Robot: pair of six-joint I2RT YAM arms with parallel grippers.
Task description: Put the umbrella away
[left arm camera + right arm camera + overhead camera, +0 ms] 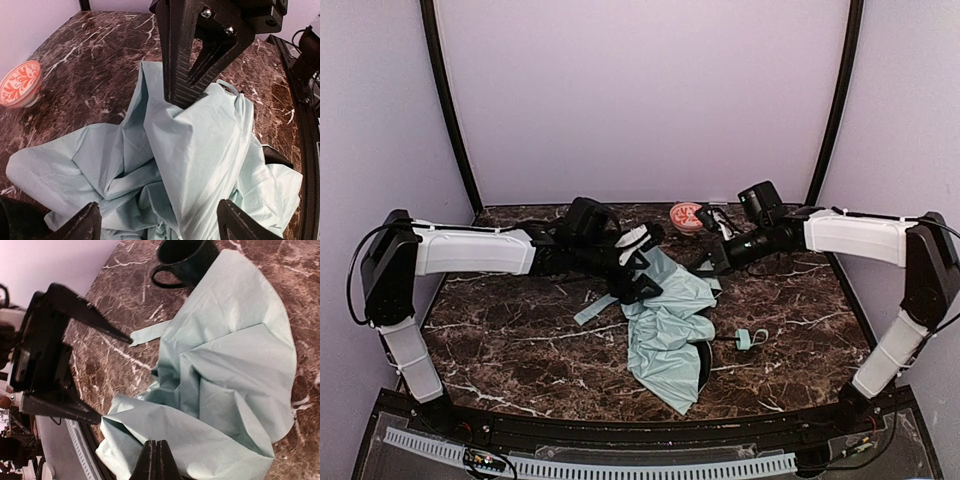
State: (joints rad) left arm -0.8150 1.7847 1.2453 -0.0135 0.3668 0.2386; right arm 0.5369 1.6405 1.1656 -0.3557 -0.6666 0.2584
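A small red-and-white patterned bowl point(686, 216) sits upright near the far edge of the dark, white-veined marble table point(510, 345), right of middle; a dark green mug point(182, 260) stands upright, handle showing.

White arm links point(470, 250), black joints point(388, 270), black jaws, silver screws point(206, 13).

High rear view, two wrist close-ups
All share the umbrella point(665, 335), frame centre; the wrist cameras face each other across it.
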